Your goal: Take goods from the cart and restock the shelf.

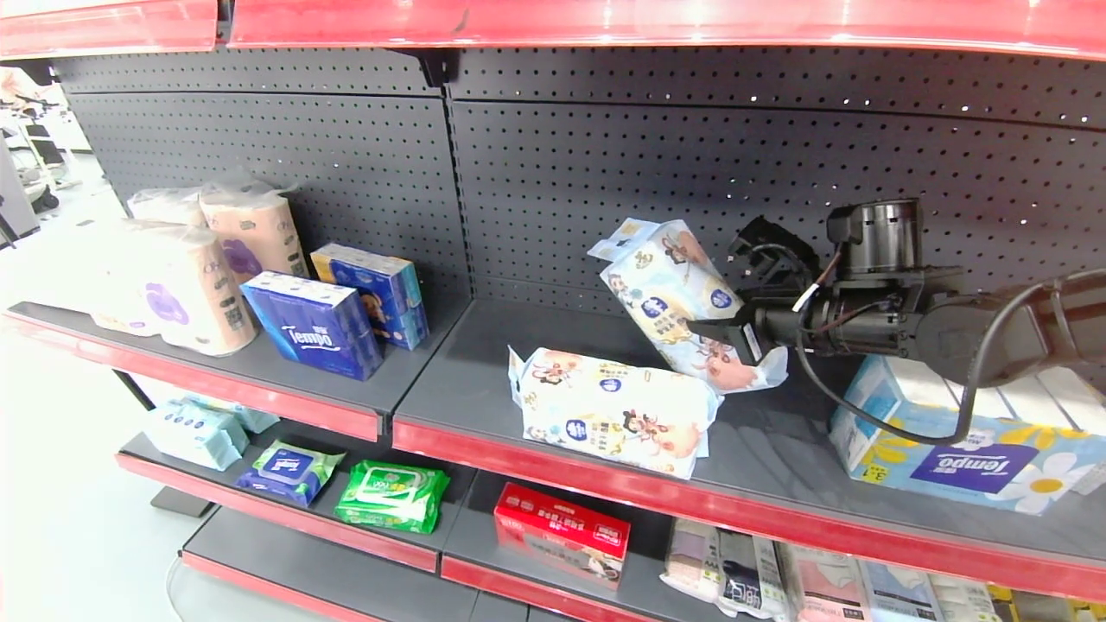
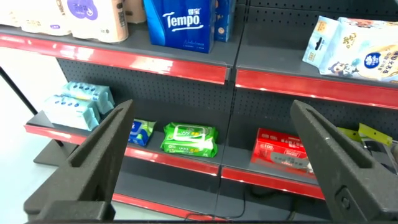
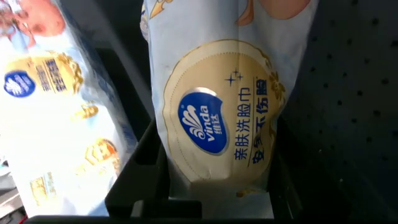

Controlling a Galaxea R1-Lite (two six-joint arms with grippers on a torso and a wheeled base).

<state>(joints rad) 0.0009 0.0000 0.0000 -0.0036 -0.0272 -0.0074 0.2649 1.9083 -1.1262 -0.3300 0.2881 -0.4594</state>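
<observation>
My right gripper (image 1: 733, 335) is shut on a pale blue cartoon-print tissue pack (image 1: 670, 289), held tilted over the middle shelf board (image 1: 467, 363) close to the pegboard back. In the right wrist view that pack (image 3: 217, 124) sits between the black fingers (image 3: 138, 180). A second pack of the same kind (image 1: 613, 413) lies flat near the shelf's front edge, just in front of the held one, and also appears as the lying pack (image 3: 50, 93). My left gripper (image 2: 214, 162) hangs open, facing the lower shelf tiers with nothing between its fingers.
Toilet-roll packs (image 1: 186, 276) and blue tissue boxes (image 1: 315, 321) fill the shelf's left bay. A large flowered tissue pack (image 1: 959, 441) lies under my right arm. On the lower tiers are green wipes (image 1: 393, 494), a red box (image 1: 562, 531) and flat packets (image 1: 743, 566).
</observation>
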